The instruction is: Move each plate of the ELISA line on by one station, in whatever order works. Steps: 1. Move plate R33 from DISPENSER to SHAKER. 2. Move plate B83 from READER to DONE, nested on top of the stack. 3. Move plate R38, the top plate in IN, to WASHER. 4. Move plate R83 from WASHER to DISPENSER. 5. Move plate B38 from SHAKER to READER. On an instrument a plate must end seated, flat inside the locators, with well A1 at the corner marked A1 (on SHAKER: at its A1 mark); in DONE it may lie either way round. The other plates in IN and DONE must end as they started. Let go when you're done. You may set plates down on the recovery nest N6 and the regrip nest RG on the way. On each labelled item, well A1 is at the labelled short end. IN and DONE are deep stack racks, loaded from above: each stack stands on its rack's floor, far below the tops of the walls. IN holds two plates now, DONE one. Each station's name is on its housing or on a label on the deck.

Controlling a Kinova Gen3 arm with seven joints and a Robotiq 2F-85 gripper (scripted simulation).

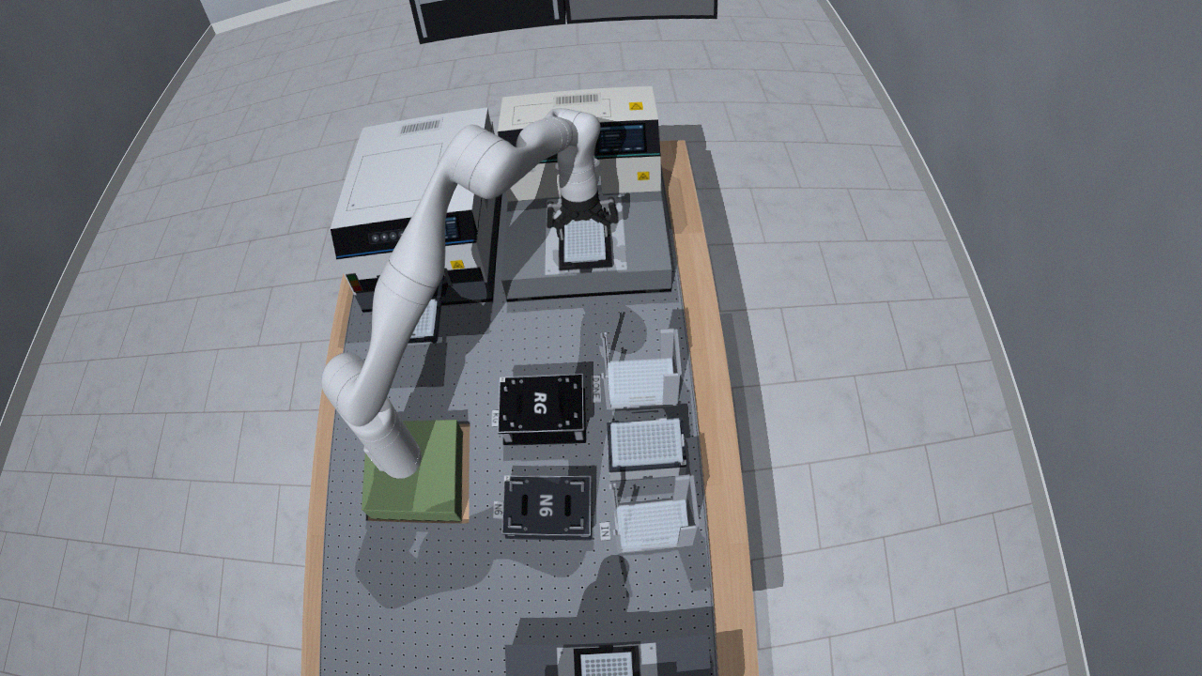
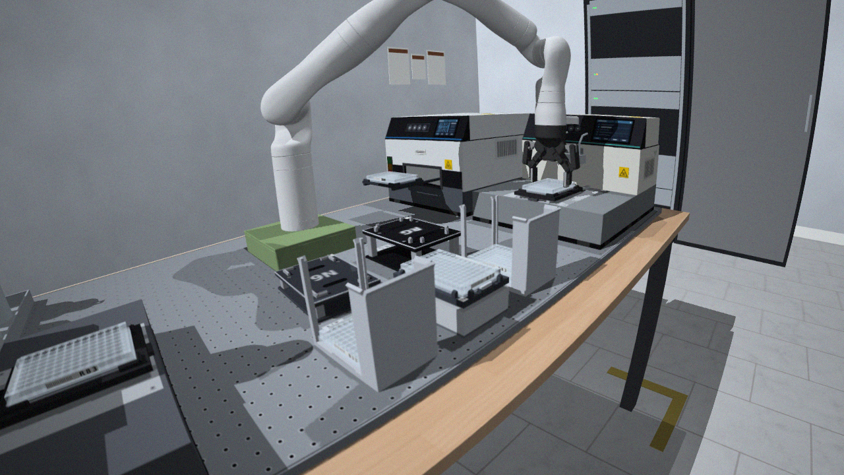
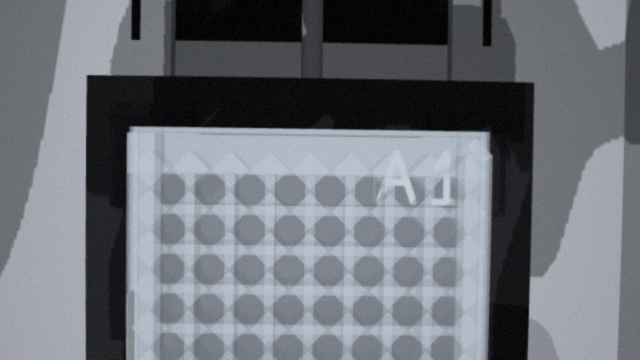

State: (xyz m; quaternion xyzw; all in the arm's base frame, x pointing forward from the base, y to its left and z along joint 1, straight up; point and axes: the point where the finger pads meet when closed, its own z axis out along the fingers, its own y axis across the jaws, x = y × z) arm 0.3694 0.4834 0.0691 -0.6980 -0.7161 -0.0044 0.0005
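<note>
My gripper (image 1: pixel 582 220) (image 2: pixel 551 171) is closed on the sides of a clear well plate (image 1: pixel 585 244) (image 2: pixel 548 186) (image 3: pixel 310 250). That plate lies flat in the black nest (image 3: pixel 105 200) of the back right instrument. In the wrist view an A1 mark (image 3: pixel 417 180) shows at the plate's upper right corner; my fingers are out of that view. The plate labelled R83 (image 2: pixel 67 360) (image 1: pixel 605 664) sits on the near instrument. Another plate (image 1: pixel 645 441) (image 2: pixel 457 271) sits on the station between the two racks. One more plate (image 2: pixel 389 177) (image 1: pixel 425 319) lies on the back left instrument's tray.
The DONE rack (image 1: pixel 677 377) (image 2: pixel 534 248) and the IN rack (image 1: pixel 690 504) (image 2: pixel 392 324) stand along the right edge, each with a plate inside. The black nests RG (image 1: pixel 540 403) (image 2: pixel 410 231) and N6 (image 1: pixel 546 504) (image 2: pixel 323 282) stand mid-deck. My arm stands on a green base (image 1: pixel 437 479) (image 2: pixel 301 239).
</note>
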